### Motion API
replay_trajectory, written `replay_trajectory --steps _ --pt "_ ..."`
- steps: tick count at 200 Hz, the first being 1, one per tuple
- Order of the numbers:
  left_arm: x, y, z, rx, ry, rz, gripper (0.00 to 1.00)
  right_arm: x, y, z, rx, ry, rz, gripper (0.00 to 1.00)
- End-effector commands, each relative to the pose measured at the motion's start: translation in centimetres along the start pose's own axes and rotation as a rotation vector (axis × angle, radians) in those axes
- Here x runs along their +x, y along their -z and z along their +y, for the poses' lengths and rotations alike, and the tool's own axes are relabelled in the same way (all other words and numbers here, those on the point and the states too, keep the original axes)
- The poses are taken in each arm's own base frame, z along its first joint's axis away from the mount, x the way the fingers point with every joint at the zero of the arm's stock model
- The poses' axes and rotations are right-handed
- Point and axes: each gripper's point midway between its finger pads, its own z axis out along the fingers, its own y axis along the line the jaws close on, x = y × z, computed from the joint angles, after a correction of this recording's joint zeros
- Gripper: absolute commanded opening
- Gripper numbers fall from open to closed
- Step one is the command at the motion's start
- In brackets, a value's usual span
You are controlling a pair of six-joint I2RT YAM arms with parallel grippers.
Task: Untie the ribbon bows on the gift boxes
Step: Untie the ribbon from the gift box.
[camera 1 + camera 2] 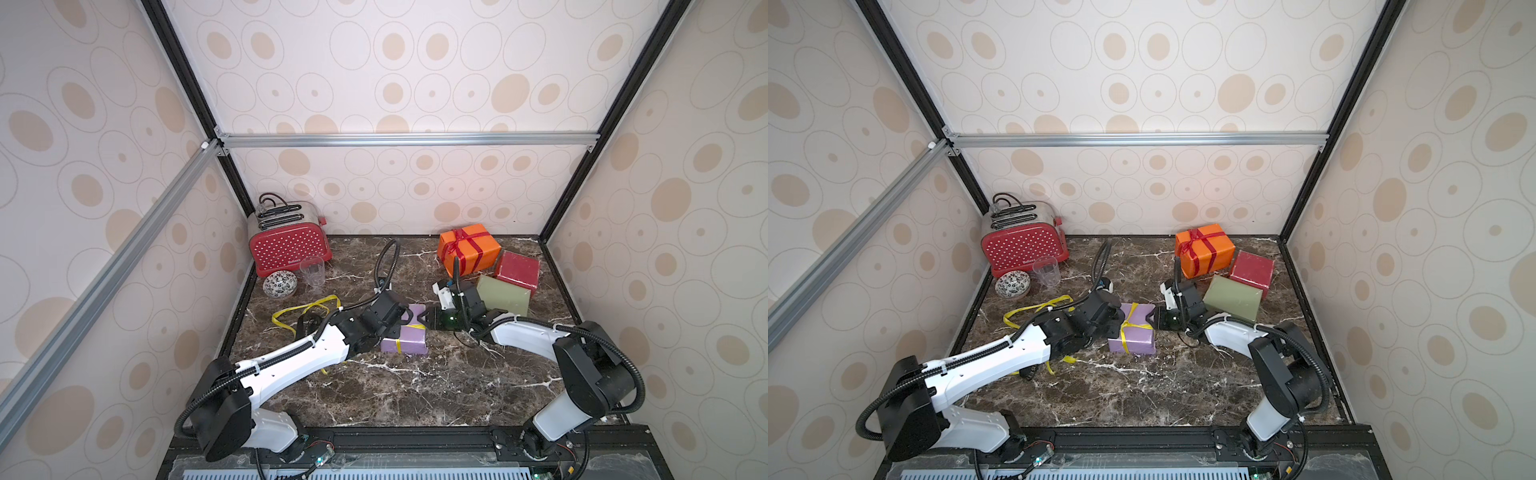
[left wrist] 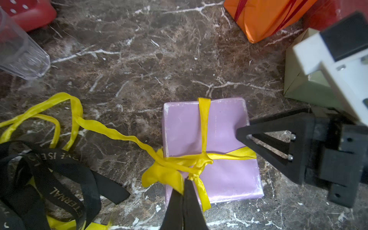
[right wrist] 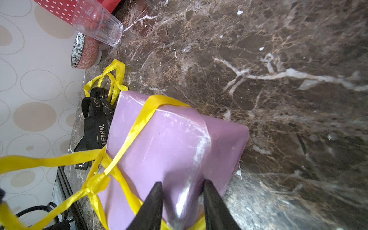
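The lilac gift box point(image 2: 219, 135) lies mid-table with a yellow ribbon bow point(image 2: 201, 159) knotted on top. My left gripper point(image 2: 184, 182) is shut on a strand of that yellow bow beside the knot. My right gripper point(image 3: 182, 185) is clamped on the lilac box's point(image 3: 169, 143) opposite edge, its jaws on either side of the edge. The orange box point(image 1: 478, 253) with its tied red bow point(image 1: 459, 239), the dark red box point(image 1: 517, 270) and the olive box point(image 1: 503, 295) stand at the back right. A loose yellow ribbon point(image 1: 303, 309) and a black lettered ribbon point(image 2: 59, 175) lie left of the lilac box.
A red white-dotted toaster point(image 1: 289, 241) stands in the back left corner, with a clear glass point(image 1: 312, 271) and a patterned bowl point(image 1: 279, 284) in front of it. Walls close in the dark marble table point(image 1: 415, 386) on three sides.
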Motion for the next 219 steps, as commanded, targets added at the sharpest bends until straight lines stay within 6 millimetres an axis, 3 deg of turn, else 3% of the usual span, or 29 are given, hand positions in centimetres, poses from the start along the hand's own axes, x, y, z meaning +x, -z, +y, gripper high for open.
replay_trajectory --steps 1,11,35,56,71,102,110,139,161,181,207,219 --pt "-1.6 1.3 1.6 -0.075 -0.012 -0.082 0.0 2.2 -0.7 -2.1 0.077 -0.029 0.077 0.35" --pt "-2.2 1.8 2.4 -0.103 -0.002 -0.11 0.0 2.2 -0.7 -2.1 0.077 -0.028 0.078 0.35" --pt "-2.7 2.6 5.1 -0.191 0.048 -0.145 0.16 2.1 -0.7 -2.0 0.074 -0.026 0.075 0.35" --pt "-1.6 1.9 7.9 -0.234 0.135 -0.097 0.36 2.0 -0.5 -1.8 0.069 -0.016 0.069 0.36" --pt "-0.7 1.6 9.5 -0.255 0.185 -0.075 0.45 1.7 0.0 -1.4 0.056 -0.002 0.049 0.37" --pt "-1.4 2.4 10.3 -0.267 0.193 -0.104 0.8 1.3 0.8 -0.9 0.032 0.013 0.0 0.41" --pt "-1.9 2.6 10.2 -0.262 0.19 -0.11 0.85 1.2 1.0 -0.7 0.026 0.017 -0.008 0.41" --pt "-3.1 1.3 5.7 -0.081 0.123 -0.04 0.83 0.8 1.7 0.0 -0.006 0.025 -0.051 0.4" --pt "-2.6 -1.2 1.2 0.065 0.077 0.109 0.67 0.6 2.6 0.8 -0.048 0.038 -0.098 0.38" --pt "-1.8 -3.3 -2.4 0.178 0.06 0.224 0.6 0.2 3.6 1.0 -0.049 0.052 -0.147 0.37" --pt "-1.5 -5.1 -5.7 0.199 -0.035 0.299 0.55 -0.2 4.8 0.6 -0.001 0.065 -0.184 0.36" --pt "-0.6 -5.7 -6.2 0.163 -0.1 0.351 0.52 -0.3 5.2 0.4 0.012 0.067 -0.2 0.35"
